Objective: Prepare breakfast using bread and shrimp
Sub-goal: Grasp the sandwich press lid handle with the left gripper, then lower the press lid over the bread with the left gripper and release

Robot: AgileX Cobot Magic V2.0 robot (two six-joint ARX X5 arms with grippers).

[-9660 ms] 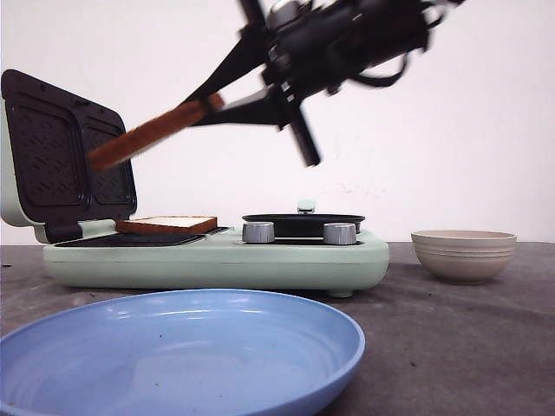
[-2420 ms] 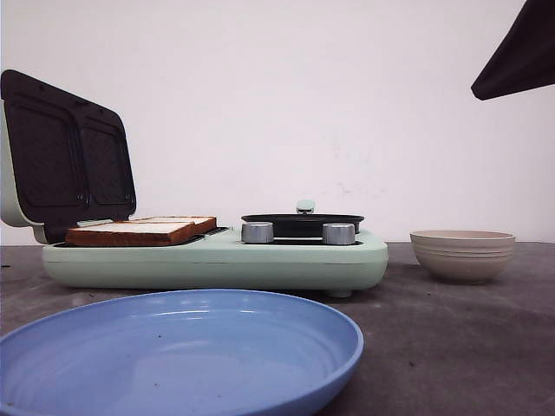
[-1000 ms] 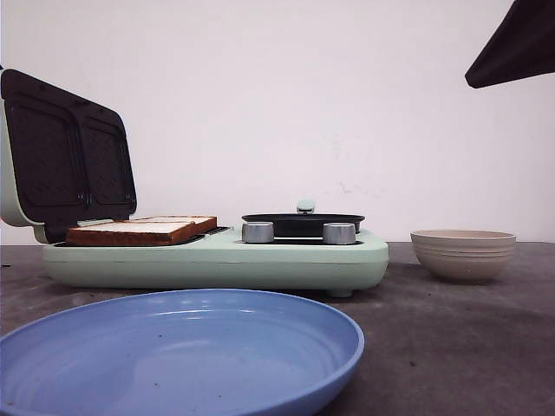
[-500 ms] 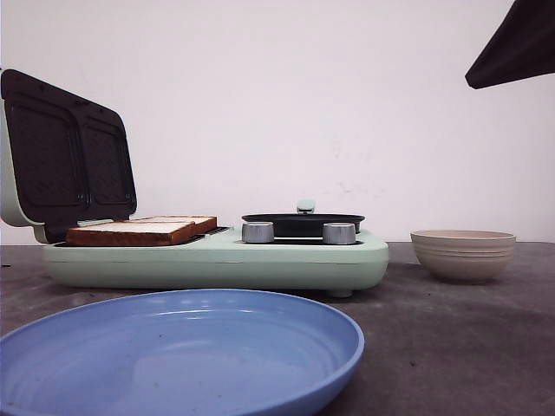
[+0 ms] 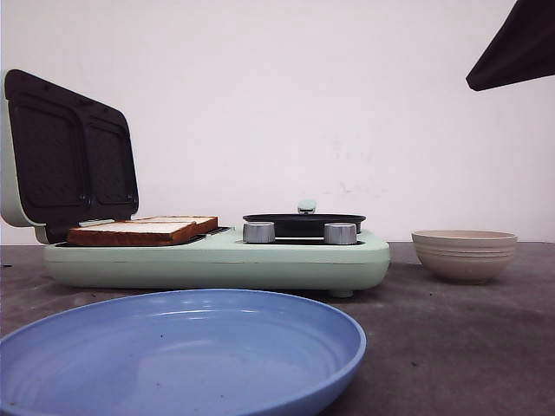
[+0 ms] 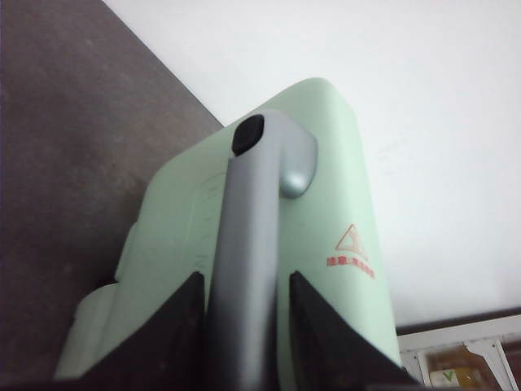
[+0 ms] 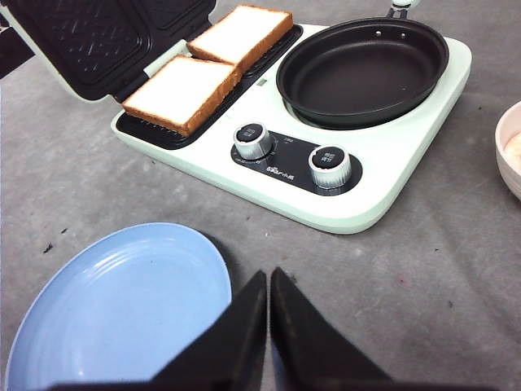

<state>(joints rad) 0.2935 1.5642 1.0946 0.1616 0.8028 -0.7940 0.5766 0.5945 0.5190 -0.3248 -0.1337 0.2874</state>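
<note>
Grasping the lid handle [image 6: 244,261], the left hand [image 6: 242,326]; right hand [image 7: 268,314] clenched empty above the table, right of the blue plate [image 7: 122,301]

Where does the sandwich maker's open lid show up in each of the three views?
Front view: lid stands raised at far left, behind the bread.
Left wrist view: its green back fills the centre, left gripper closed on its grey handle.
Right wrist view: upper-left corner.
Shared landmark: lid itself.
</note>
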